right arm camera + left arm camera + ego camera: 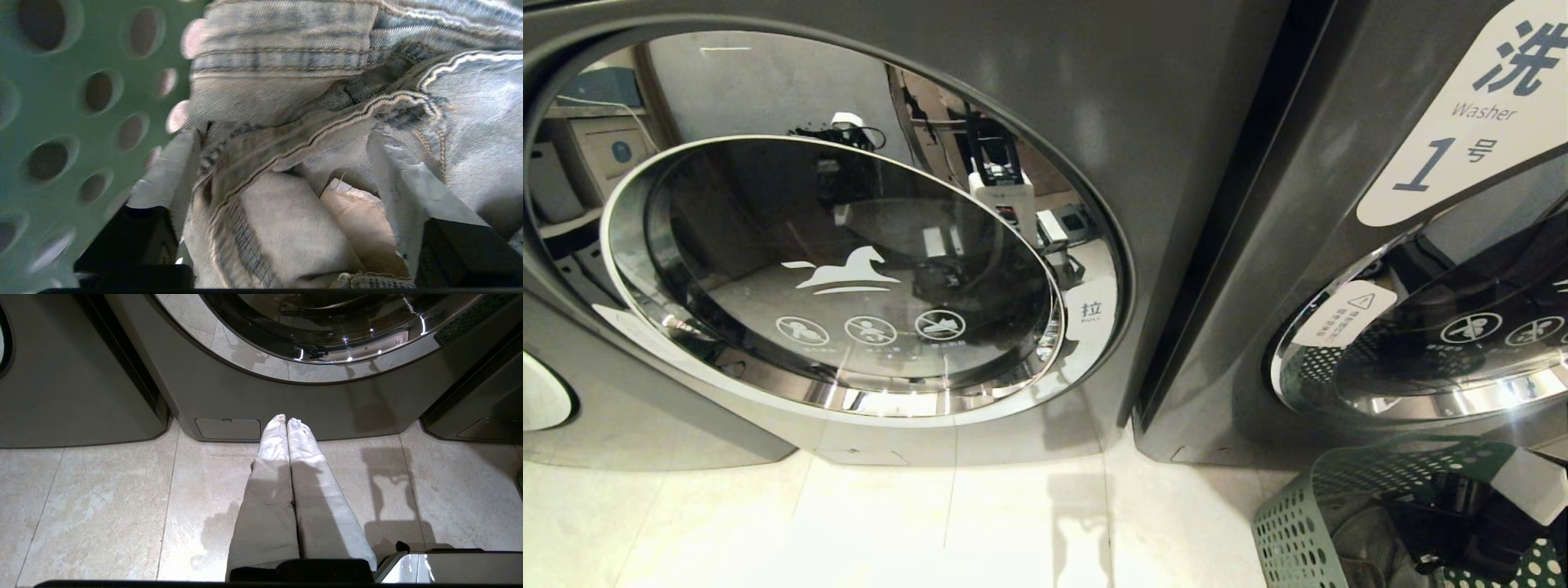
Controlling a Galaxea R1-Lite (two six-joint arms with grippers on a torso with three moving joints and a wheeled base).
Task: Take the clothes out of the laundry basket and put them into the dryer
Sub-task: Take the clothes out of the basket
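Note:
The green perforated laundry basket (pixel 1307 523) stands on the floor at the lower right, in front of the washer. My right arm (pixel 1486 523) reaches down into it. In the right wrist view my right gripper (pixel 286 143) is open. Its white-wrapped fingers (pixel 163 179) are spread wide on either side of bunched blue denim clothes (pixel 286 81), close to the basket wall (pixel 61 122). The dryer (pixel 1176 163) fills the left of the head view, and its round glass door (pixel 849 269) is closed. My left gripper (pixel 286 419) hangs shut and empty over the floor before the dryer's base.
A washer (pixel 1421 327) marked 1 stands to the right of the dryer, its door closed too. Pale tiled floor (pixel 890 523) runs in front of both machines. Another machine's grey panel (pixel 61 375) stands to the dryer's left.

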